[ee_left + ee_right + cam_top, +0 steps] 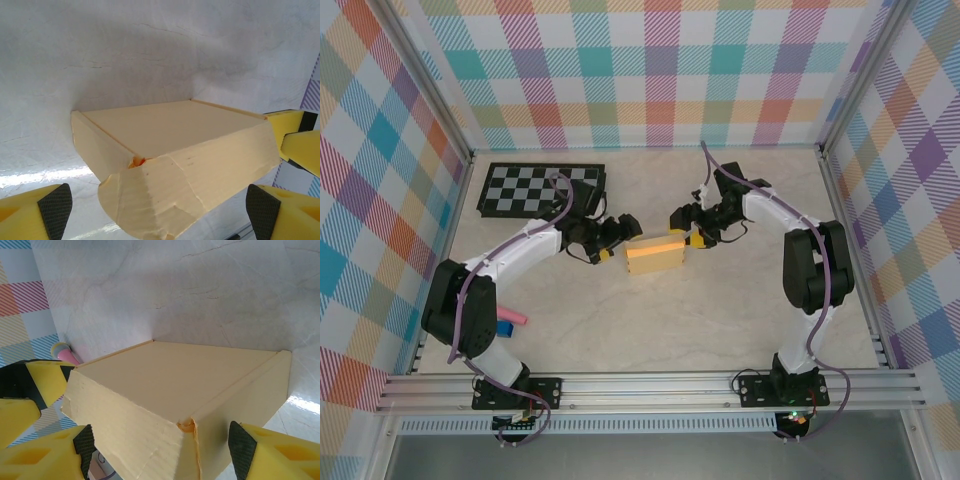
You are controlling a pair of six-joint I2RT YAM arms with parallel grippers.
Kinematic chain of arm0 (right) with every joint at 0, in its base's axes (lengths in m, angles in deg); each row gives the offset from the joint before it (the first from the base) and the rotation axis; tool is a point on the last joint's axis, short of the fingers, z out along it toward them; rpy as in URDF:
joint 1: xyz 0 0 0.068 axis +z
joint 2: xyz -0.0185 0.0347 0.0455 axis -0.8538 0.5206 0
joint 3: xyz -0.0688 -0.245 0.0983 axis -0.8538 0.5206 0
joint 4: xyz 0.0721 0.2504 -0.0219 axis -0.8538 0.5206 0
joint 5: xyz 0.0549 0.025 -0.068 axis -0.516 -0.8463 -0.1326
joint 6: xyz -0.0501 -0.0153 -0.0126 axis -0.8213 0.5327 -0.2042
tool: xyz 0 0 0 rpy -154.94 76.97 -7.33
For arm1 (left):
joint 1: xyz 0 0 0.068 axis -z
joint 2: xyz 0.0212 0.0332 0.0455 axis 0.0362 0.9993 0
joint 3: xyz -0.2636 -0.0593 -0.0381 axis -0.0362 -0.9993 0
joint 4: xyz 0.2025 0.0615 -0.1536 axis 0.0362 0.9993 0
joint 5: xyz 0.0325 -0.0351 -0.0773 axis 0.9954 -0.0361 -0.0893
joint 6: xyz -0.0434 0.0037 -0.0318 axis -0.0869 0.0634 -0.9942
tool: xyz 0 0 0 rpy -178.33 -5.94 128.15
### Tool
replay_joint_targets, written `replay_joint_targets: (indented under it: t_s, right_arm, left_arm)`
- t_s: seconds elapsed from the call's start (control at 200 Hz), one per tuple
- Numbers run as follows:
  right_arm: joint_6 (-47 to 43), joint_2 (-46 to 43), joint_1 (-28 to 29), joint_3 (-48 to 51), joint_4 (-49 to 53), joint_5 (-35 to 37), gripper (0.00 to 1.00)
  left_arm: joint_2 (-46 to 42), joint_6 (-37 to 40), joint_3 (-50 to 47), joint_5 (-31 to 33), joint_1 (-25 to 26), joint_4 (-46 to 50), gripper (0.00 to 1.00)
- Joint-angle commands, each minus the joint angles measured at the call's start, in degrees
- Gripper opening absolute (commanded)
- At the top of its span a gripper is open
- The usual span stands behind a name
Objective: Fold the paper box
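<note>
The paper box (655,255) is a part-folded, upright yellow-orange box standing in the middle of the table. My left gripper (617,240) is at its left end and my right gripper (683,227) at its far right corner. In the left wrist view the box (175,145) fills the centre, its crumpled near corner between the wide-open fingers of the left gripper (159,210). The right wrist view has a box (175,390) corner with a small tear between the fingers of the right gripper (163,447). These stand open, and the right pad (241,450) is off the card.
A black-and-white checkerboard panel (542,190) lies at the back left. Small pink and blue pieces (510,322) rest near the left arm's base. Plaid walls enclose the table on three sides. A metal rail (650,385) runs along the near edge.
</note>
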Motion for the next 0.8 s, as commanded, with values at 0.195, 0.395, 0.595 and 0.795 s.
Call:
replay_joint_targets:
  t_s: [0.195,0.395,0.595,0.795]
  right_arm:
    - [1.0,1.8,0.5,1.4,-2.8,-0.4,0.74]
    - [1.4,1.3,1.4,1.5,-2.7,-0.2,0.69]
    - [3.7,-0.9,2.0,2.8,-3.7,1.8,0.64]
    - [4.0,-1.7,2.8,3.6,-4.2,1.9,0.72]
  left_arm:
    - [2.2,-2.7,0.6,-3.9,0.8,-5.6,0.91]
    - [2.1,-6.2,0.1,-5.0,0.9,-9.1,0.91]
    - [2.0,-7.5,1.4,-6.0,1.1,-9.1,0.92]
    - [2.7,-7.5,0.9,-6.8,1.2,-9.6,0.93]
